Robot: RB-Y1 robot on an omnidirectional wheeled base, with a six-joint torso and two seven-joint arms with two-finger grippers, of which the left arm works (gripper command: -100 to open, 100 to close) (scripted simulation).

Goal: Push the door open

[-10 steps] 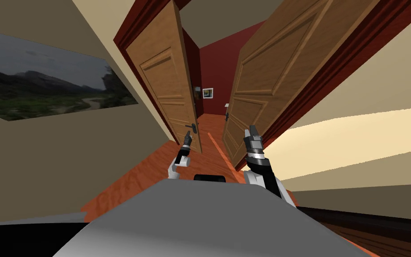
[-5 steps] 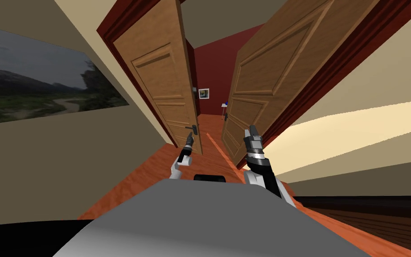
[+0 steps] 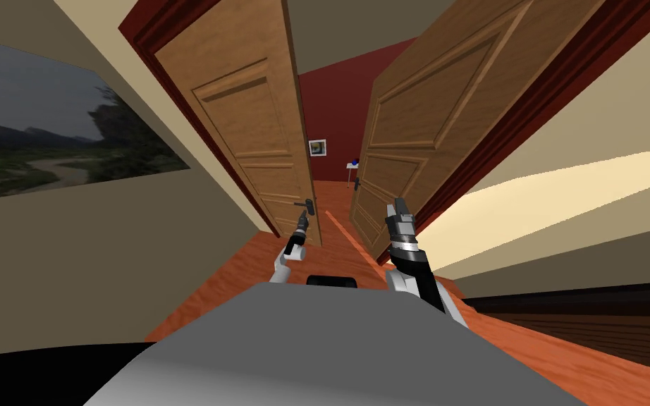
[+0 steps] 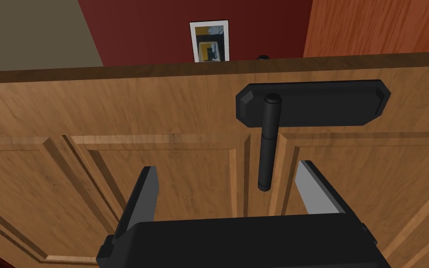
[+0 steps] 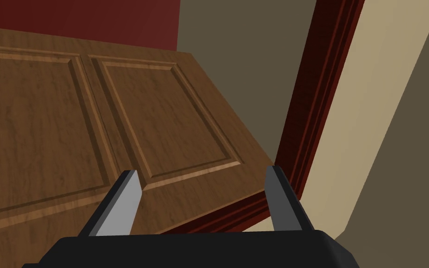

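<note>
On the beige wall at the left hangs a wide landscape picture point(image 3: 48, 141). An orange wood floor point(image 3: 239, 275) runs forward from there to a double doorway in a dark red frame point(image 3: 528, 113).

The left door leaf point(image 3: 246, 127), brown panelled wood, stands swung away from the frame. Its free edge is toward the middle of the doorway. A black lever handle point(image 4: 265, 144) on a black backplate point(image 4: 330, 103) sits close to that free edge.

The left gripper point(image 4: 227, 167) is right at this handle, with its claw spread wide and holding nothing. The lever's end lies between the two fingers, nearer one of them and touching neither. I cannot tell whether the fingertips meet the door panel. In the head view the left gripper point(image 3: 302, 224) shows just below the handle.

Between the two leaves is a narrow gap. Through it the floor carries on to a dark red back wall point(image 3: 330, 99) with a small framed picture point(image 3: 317, 147). A small white table point(image 3: 353, 164) stands near that wall. A paler strip point(image 3: 348, 243) runs lengthwise along the floor at the doorway.

The right gripper point(image 3: 396, 206) is raised before the lower part of the right door leaf point(image 3: 443, 106), near its hinge side. Its claw is also fully spread and empty. In the right wrist view the fingers frame the leaf's upper panels and the frame's edge point(image 5: 316, 93), apart from both. Right of the frame runs another beige wall point(image 3: 598, 211), with a dark slatted piece of furniture at its foot.
</note>
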